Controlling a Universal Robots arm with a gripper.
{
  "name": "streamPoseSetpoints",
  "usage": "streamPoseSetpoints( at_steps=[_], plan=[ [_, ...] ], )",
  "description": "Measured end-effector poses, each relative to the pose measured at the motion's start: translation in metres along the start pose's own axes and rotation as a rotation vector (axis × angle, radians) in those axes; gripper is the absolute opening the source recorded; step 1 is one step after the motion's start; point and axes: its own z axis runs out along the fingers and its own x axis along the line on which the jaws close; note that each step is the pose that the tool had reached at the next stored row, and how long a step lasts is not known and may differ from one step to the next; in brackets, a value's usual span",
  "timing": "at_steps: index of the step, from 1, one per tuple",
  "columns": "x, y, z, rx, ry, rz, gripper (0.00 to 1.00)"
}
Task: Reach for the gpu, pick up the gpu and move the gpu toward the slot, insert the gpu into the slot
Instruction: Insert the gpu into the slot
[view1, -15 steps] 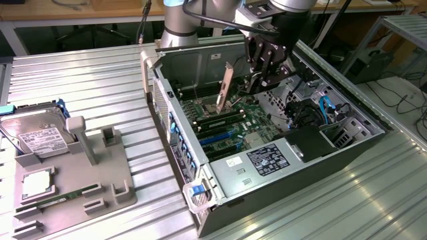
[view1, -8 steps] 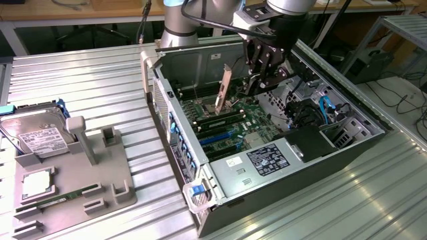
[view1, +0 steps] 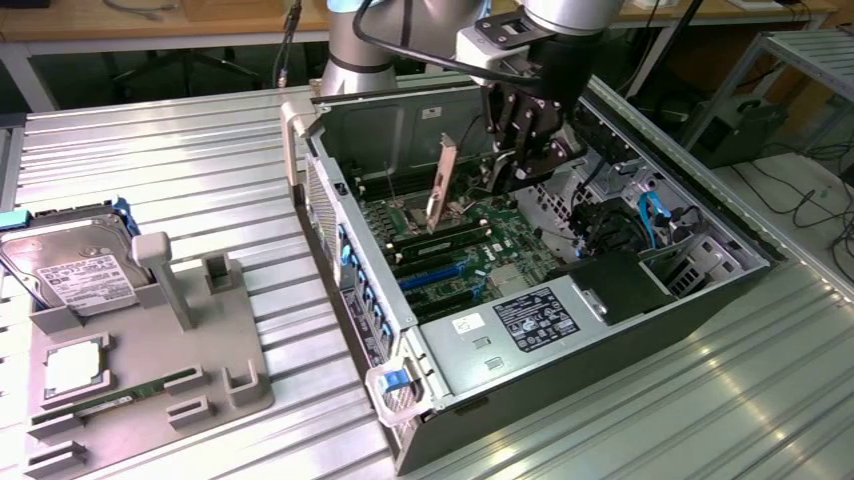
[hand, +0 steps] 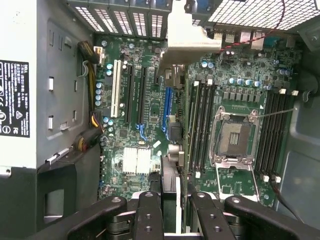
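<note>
1. Ribbed metal bench (view1: 200, 150), open case (view1: 561, 330) on it.
2. Your gripper (hand: 170, 200) pinches the gpu (hand: 176, 120) edge-on (bracket far end), hanging above the board.
3. Slot (hand: 167, 107) lies just beside, parallel.

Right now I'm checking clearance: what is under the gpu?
The pincer holds the gpu on edge over the motherboard, beside the blue slot. The board directly beneath the card's edge is hidden from the wrist view.
</note>
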Motion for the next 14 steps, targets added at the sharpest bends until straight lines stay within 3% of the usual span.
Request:
streamPoseSetpoints(
  at_steps=[14],
  plan=[
    [-0.002, 0.0121, 0.0169, 0.0002, 0.0025, 0.041, 0.27]
  ],
)
